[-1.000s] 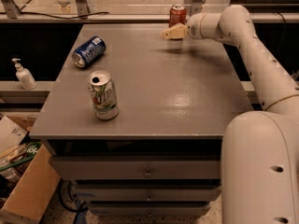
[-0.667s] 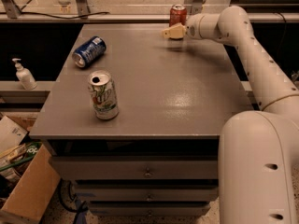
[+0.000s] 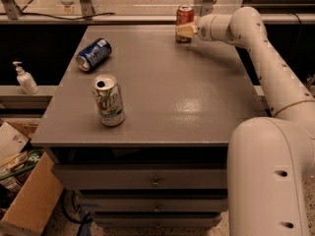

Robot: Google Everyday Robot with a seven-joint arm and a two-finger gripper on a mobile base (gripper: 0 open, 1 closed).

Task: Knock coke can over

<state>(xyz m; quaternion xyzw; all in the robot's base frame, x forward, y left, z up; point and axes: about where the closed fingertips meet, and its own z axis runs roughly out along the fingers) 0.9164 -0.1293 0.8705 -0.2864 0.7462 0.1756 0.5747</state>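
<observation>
Far across the grey table, the gripper, whose opening I cannot tell, has crept up to the coke can, which stands yet unknocked.

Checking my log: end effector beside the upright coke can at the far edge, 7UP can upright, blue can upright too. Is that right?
No. The blue can lies on its side, as the camera view shows. Otherwise right: the end effector is beside the upright coke can at the far edge of the table, and the 7UP can is upright.
</observation>
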